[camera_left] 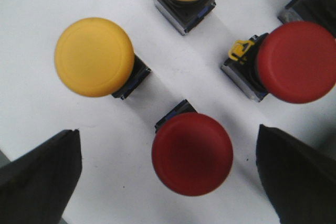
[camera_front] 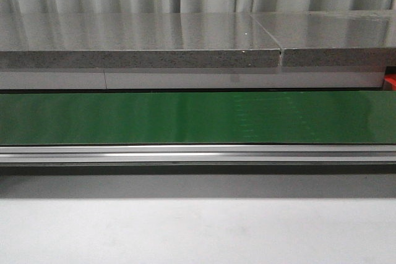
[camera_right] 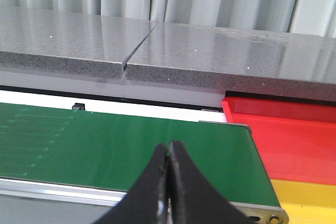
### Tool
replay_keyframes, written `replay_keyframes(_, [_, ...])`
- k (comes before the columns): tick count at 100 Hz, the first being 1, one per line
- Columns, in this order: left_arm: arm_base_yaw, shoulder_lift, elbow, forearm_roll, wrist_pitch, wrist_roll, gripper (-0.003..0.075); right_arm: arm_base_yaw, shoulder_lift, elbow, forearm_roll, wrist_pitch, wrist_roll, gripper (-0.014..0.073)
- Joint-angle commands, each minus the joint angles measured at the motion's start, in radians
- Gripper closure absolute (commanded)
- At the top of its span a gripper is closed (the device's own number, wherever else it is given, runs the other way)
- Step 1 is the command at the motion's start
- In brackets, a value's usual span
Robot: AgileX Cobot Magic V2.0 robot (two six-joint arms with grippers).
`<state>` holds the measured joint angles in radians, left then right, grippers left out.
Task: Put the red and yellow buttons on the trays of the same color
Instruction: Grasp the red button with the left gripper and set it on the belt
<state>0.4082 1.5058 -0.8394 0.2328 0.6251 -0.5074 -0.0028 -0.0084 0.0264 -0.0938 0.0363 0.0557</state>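
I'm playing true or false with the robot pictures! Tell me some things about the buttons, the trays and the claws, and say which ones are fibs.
1. The left gripper is open above a red button. True.
2. Only red buttons show in the left wrist view. False: yellow ones are there too, such as a yellow button.
3. The right gripper is shut. True.
4. The right gripper holds a button. False: it holds nothing.
5. The red tray sits beside the green belt. True.
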Motion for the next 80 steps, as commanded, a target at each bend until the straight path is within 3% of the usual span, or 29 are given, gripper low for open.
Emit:
replay_keyframes(1, [0.004,-0.003,-0.034,0.005,-0.039,-0.004,0.0083,-0.001,-0.016,-0.01,-0.004,-0.079,-0.001,0.0713])
replay_keyframes(27, [0.004,0.033,-0.034,0.005,-0.04,-0.004,0.0108,-0.001,-0.016,-0.01,-0.004,-0.079,-0.001,0.0713])
replay_keyframes(34, [0.004,0.033,-0.034,0.003,-0.04,-0.004,0.0181,-0.001,-0.016,-0.01,-0.004,-0.079,-0.001,0.0713])
replay_keyframes(58, [-0.007,0.031,-0.034,0.002,-0.008,-0.004,0.0575,-0.001,-0.016,-0.01,-0.004,-0.079,-0.001,0.0713])
replay_keyframes(68, [-0.027,0.001,-0.034,0.002,0.006,-0.004,0.0673,-0.001,-0.016,-0.01,-0.004,-0.079,-0.001,0.0713])
replay_keyframes(80, [-0.063,-0.074,-0.034,0.007,0.006,-0.004,0.0722,-0.001,-0.016,-0.01,-0.004,-0.079,-0.001,0.0713])
